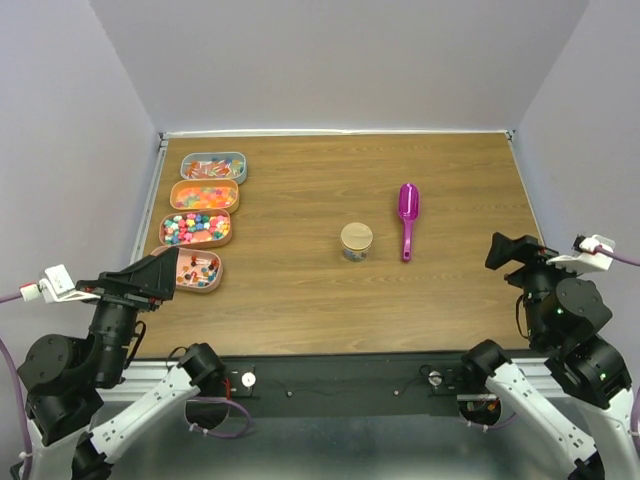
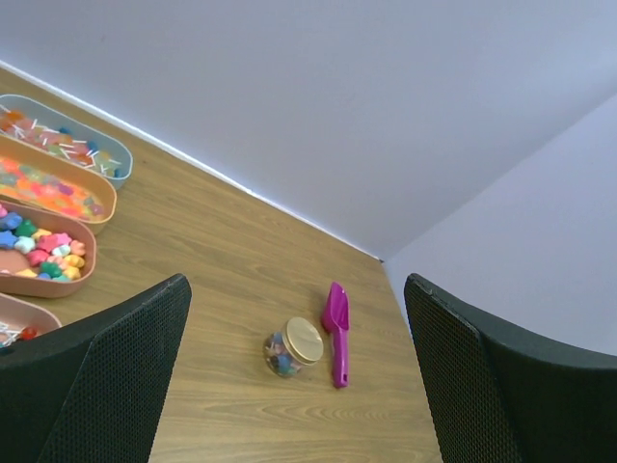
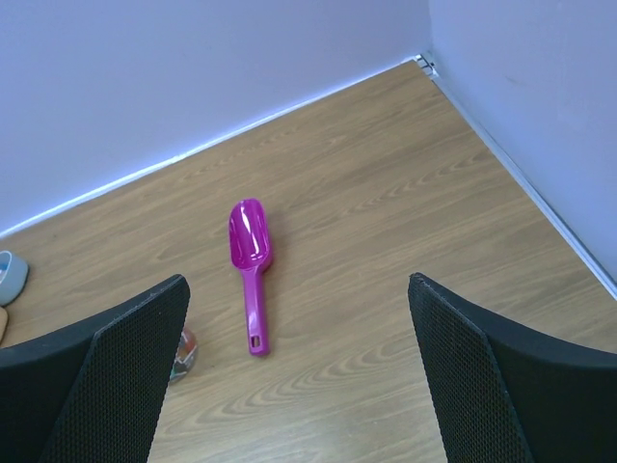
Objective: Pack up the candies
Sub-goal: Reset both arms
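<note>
Hovering folded back, left claw (image 1: 168, 268) and right claw (image 1: 503, 250) gape empty.

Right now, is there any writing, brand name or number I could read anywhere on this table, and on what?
None can be read.
The cream lid and the scoop look plain.
Any print on the wrapped candies at the far left is too small to tell.

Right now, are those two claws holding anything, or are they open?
The left gripper is open, holding nothing.
The right gripper is open, holding nothing.
</note>
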Available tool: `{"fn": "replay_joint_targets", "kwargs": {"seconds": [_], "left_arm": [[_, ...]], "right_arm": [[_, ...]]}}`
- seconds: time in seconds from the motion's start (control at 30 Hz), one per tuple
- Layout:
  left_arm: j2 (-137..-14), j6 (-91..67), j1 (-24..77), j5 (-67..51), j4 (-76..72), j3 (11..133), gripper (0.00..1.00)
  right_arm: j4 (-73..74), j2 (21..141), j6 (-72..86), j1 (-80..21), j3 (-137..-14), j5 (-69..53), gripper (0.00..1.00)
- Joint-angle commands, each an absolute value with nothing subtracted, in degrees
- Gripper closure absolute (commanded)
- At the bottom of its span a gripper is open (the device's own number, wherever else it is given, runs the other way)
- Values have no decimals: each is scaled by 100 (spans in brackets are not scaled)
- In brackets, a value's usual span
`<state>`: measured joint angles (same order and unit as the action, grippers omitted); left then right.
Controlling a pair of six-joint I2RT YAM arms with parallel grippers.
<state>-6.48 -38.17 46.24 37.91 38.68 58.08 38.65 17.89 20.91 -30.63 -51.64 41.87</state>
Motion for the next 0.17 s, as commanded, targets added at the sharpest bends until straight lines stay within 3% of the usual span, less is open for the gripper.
{"fn": "replay_joint_targets", "kwargs": {"seconds": [0.0,0.13], "left_arm": [[-457,-3999,4632,4219,4148,5695,2],[-501,-3990,4632,4228,4131,5652,2]], "right_arm": [[3735,1732,2083,-3050,-5089,4456,0],[3674,1758,2031,-3041,-5054,4421,0]]}}
